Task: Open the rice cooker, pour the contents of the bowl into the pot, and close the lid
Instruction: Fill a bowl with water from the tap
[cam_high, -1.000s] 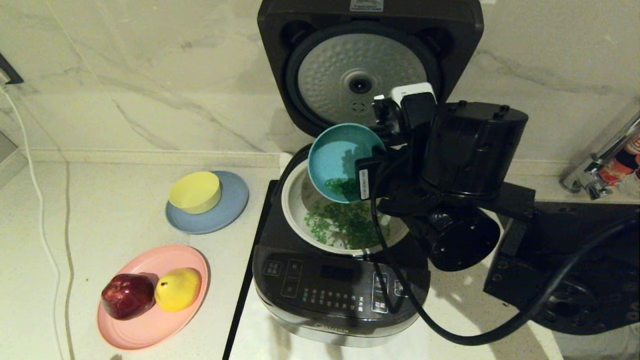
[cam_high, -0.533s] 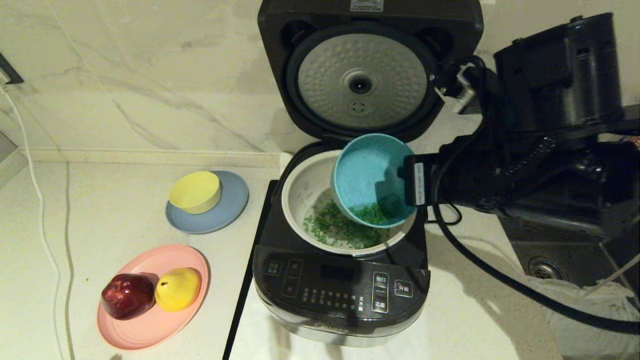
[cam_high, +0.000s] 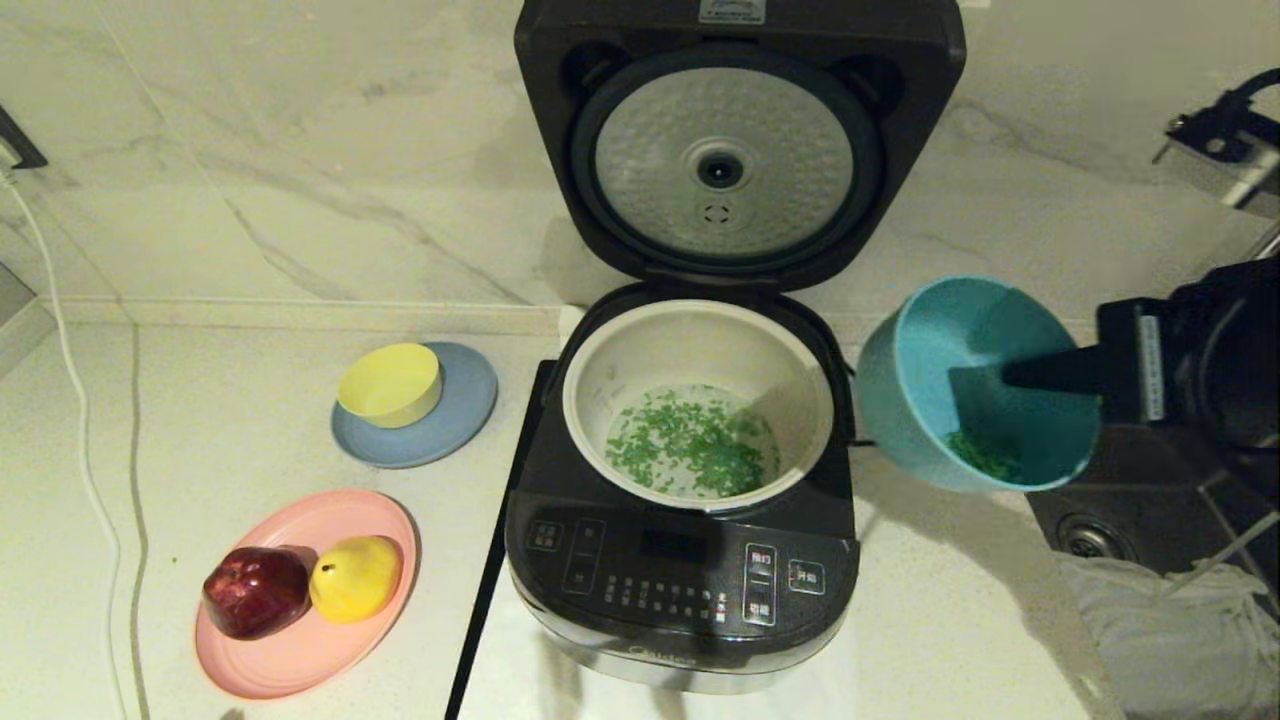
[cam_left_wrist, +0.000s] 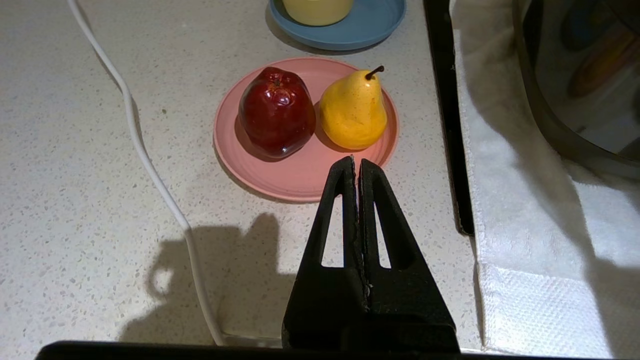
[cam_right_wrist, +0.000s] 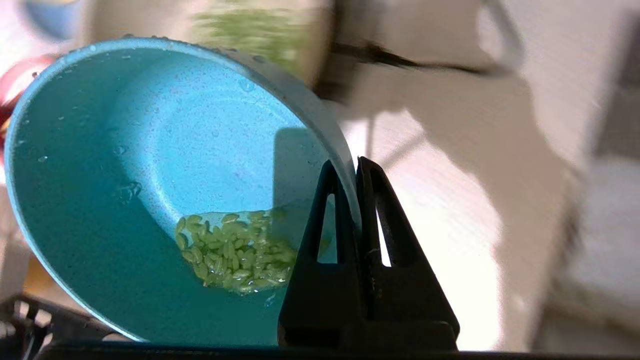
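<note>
Pour mostly done: the right pincer (cam_right_wrist: 350, 170) grips the bowl (cam_high: 975, 385) by its rim, held right of the rice cooker (cam_high: 685, 560), some contents (cam_right_wrist: 235, 252) left inside; most lie in the pot (cam_high: 697, 400). Lid (cam_high: 740, 140) upright; next, set bowl down, shut it

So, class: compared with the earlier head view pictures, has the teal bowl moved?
Yes. The bowl, pinched at its rim by the right gripper, has swung from above the pot out to the right side of the rice cooker.
</note>
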